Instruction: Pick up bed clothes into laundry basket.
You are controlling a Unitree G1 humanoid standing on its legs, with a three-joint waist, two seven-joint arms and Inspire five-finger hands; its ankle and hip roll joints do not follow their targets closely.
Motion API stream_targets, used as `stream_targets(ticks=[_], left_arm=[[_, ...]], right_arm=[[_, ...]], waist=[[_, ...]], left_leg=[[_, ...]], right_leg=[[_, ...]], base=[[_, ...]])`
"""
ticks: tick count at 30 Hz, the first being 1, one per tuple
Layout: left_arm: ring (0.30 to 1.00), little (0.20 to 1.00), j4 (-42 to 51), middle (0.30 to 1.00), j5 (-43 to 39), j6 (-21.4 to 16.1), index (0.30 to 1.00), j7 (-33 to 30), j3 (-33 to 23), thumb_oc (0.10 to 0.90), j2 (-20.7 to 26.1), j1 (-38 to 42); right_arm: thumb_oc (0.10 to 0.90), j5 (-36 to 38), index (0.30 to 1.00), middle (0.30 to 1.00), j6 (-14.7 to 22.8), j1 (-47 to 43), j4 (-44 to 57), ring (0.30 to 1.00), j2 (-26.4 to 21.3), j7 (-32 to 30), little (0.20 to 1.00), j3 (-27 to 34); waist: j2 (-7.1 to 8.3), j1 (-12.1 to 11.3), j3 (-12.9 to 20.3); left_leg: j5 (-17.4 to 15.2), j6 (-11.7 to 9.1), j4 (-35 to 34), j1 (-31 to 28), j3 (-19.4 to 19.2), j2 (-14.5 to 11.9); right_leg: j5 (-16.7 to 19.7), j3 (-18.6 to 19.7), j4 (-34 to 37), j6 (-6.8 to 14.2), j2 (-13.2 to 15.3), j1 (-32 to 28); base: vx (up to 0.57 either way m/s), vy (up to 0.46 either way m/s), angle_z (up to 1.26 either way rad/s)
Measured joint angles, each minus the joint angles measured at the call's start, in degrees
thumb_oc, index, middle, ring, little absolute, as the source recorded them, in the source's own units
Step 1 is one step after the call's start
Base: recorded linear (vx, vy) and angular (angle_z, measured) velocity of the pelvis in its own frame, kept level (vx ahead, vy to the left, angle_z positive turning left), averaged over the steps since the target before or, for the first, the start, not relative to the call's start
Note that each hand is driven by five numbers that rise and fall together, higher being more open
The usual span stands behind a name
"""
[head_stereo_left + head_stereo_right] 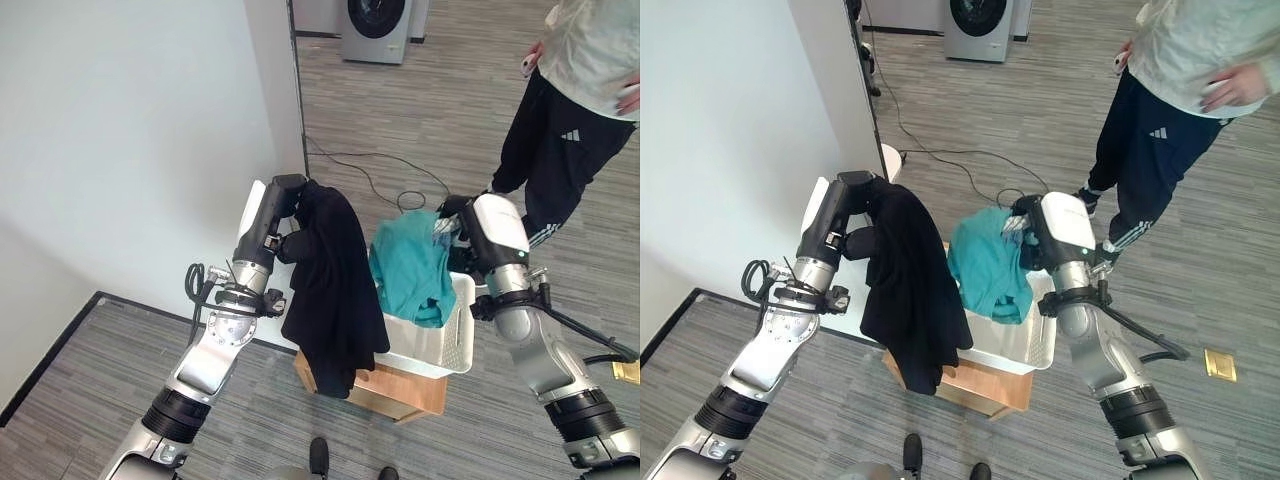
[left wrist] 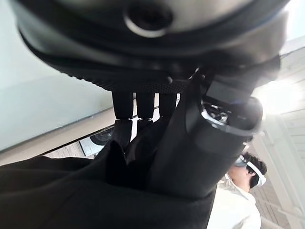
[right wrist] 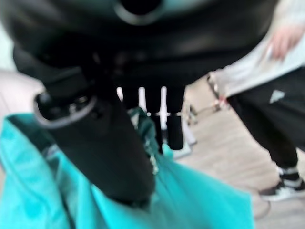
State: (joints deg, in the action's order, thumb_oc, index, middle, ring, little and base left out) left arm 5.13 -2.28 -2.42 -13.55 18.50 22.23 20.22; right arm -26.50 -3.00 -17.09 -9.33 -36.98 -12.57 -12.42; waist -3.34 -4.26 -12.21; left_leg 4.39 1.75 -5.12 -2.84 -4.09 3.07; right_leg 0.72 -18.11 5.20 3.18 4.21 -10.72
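Sitting at lower centre on a wooden stand (image 1: 400,392): white laundry basket (image 1: 452,350). Draping over its left rim, black garment (image 1: 330,290), pinched by left hand (image 1: 288,205). Hanging into it, teal garment (image 1: 412,268), gripped by right hand (image 1: 452,222). Standing upper right: person (image 1: 570,110).

Both arms raised, left robot hand (image 1: 287,200) and right robot hand (image 1: 455,215) clenched.

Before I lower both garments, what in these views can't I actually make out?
- Inside of the white laundry basket: the teal garment drapes over it in the eye views.
- Wooden stand under the basket: partly covered by the black garment.
- Left robot hand fingertips: buried in black cloth in its wrist view.
- Right robot hand grip: blurred in its wrist view.
- Person: cut off by the top edge.
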Motion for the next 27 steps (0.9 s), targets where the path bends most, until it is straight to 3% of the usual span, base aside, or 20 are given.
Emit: stream_targets(ticks=[4,5,6,11,12,16,21,27], left_arm=[[0.300,0.300,0.17,0.300,-1.28,-0.50,0.300,0.86,0.87,0.400,-0.53,-0.25],[0.300,0.300,0.10,0.300,-1.96,-0.48,0.300,0.86,0.91,0.400,-0.44,-0.33],[0.300,0.300,0.05,0.300,-2.26,-0.58,0.300,0.85,0.84,0.400,-0.33,-0.55],[0.300,0.300,-2.25,0.300,-4.58,0.35,0.300,0.74,0.71,0.400,0.69,-1.48],[0.300,0.300,-2.96,0.300,-5.00,2.07,0.300,0.61,-0.14,0.400,2.17,-0.26],[0.300,0.300,-2.84,0.300,-5.00,2.33,0.300,0.19,0.42,0.400,4.97,1.76],[0.300,0.300,-2.84,0.300,-5.55,3.23,0.300,0.11,3.14,0.400,7.06,5.66],[0.300,0.300,-2.99,0.300,-10.68,3.30,0.300,-1.35,7.35,0.400,5.57,10.46]], right_arm=[[0.400,-0.44,0.300,0.300,-0.47,0.41,-10.87,0.300,0.45,0.76,0.300,-2.43],[0.576,-0.42,0.564,0.564,-1.39,0.44,-13.19,0.564,0.48,1.02,0.564,-2.91],[0.800,-0.38,0.900,0.900,-1.52,0.25,-15.60,0.900,0.68,0.96,0.900,-3.49],[0.800,-0.16,0.900,0.900,-2.75,-0.41,-23.30,0.900,1.88,1.12,0.900,-6.52],[0.800,-0.19,0.900,0.900,-3.30,-0.55,-23.03,0.900,2.34,1.13,0.900,-6.79],[0.800,-0.25,0.900,0.900,-3.54,-0.29,-16.97,0.900,2.40,0.97,0.900,-4.76],[0.800,-0.32,0.900,0.900,-3.14,-1.04,-13.93,0.900,2.39,0.91,0.900,-3.12],[0.800,-0.17,0.900,0.900,-3.77,-1.02,-14.95,0.900,1.98,0.55,0.900,-0.51]], waist=[[-0.11,-1.23,0.26],[-0.21,-1.36,0.35],[-0.23,-1.49,0.37],[-0.59,-2.46,0.39],[-1.03,-2.10,0.15],[-2.61,-2.05,-0.26],[-2.77,-2.60,-0.30],[-2.87,-2.67,-0.26]], left_leg=[[0.79,0.22,0.05,1.11,1.05,0.05],[1.12,0.06,0.05,2.04,1.25,0.08],[1.43,0.10,0.06,2.84,1.42,0.08],[2.29,0.08,0.06,5.72,1.52,0.00],[2.27,0.07,0.05,5.93,1.57,0.03],[2.24,0.08,0.04,5.73,1.58,0.19],[2.05,-0.10,0.02,5.09,1.71,0.33],[1.81,0.14,0.03,4.66,1.39,0.95]], right_leg=[[-0.12,-1.40,0.00,-0.04,-0.07,1.07],[-0.12,-1.70,0.01,-0.04,-0.06,1.86],[-0.12,-1.98,0.00,-0.04,-0.08,2.57],[-0.04,-2.06,0.03,-0.12,-0.15,5.35],[-0.03,-2.09,0.06,-0.11,-0.08,5.52],[0.11,-2.15,0.05,0.04,0.14,5.28],[0.25,-2.33,0.04,0.23,0.23,4.49],[0.55,-2.29,0.05,0.78,1.01,4.03]], base=[[-0.01,0.015,0.17],[-0.09,0.027,0.13],[-0.08,0.021,0.11],[-0.02,0.029,0.03],[0.06,0.064,0.01],[0.05,0.037,0.03],[0.04,0.026,0.04],[0.02,0.016,0.04]])
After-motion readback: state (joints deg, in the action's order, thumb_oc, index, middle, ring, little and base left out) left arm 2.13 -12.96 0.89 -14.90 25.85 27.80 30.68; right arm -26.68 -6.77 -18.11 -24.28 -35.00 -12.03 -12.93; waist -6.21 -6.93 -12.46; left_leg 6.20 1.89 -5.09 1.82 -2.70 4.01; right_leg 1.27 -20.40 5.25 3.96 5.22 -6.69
